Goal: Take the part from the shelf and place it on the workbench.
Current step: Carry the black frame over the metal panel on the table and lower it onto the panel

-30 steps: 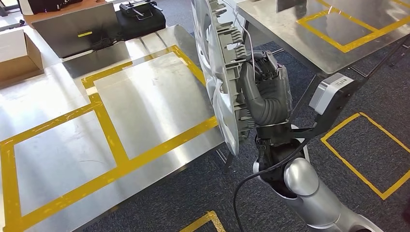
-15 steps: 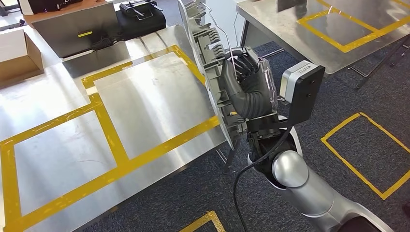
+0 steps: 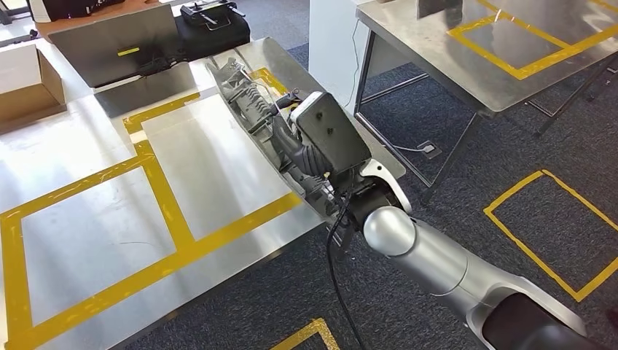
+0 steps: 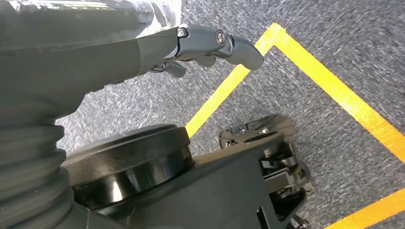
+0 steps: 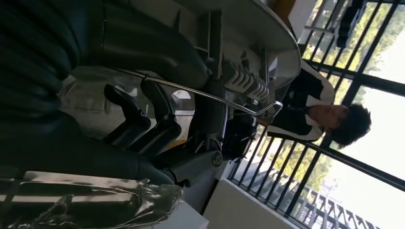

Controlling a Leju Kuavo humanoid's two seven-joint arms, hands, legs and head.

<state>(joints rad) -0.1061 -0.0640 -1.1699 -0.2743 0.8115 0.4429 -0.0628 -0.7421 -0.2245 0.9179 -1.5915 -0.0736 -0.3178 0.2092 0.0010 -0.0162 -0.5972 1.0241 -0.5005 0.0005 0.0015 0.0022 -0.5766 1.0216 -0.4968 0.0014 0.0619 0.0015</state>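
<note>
The part (image 3: 244, 91), a long grey ribbed plastic piece with a thin metal wire, leans low over the workbench (image 3: 87, 233), above the right yellow-taped rectangle (image 3: 218, 153). My right hand (image 3: 300, 157) grips it from the near side, half hidden under the wrist camera block. Whether the part touches the bench I cannot tell. In the right wrist view the dark fingers (image 5: 160, 117) wrap around the part (image 5: 229, 38) and its wire. My left hand (image 4: 200, 45) hangs over the carpet, fingers stretched out and holding nothing.
A second metal table (image 3: 437, 51) with yellow tape stands at the back right. A cardboard box (image 3: 25, 80) and a black case (image 3: 211, 22) sit at the far side. Yellow squares (image 3: 554, 233) mark the carpet. A person (image 5: 329, 119) stands by a window.
My right arm has swung the part left and down, from standing upright beside the bench edge to leaning low over the bench's right taped rectangle.
</note>
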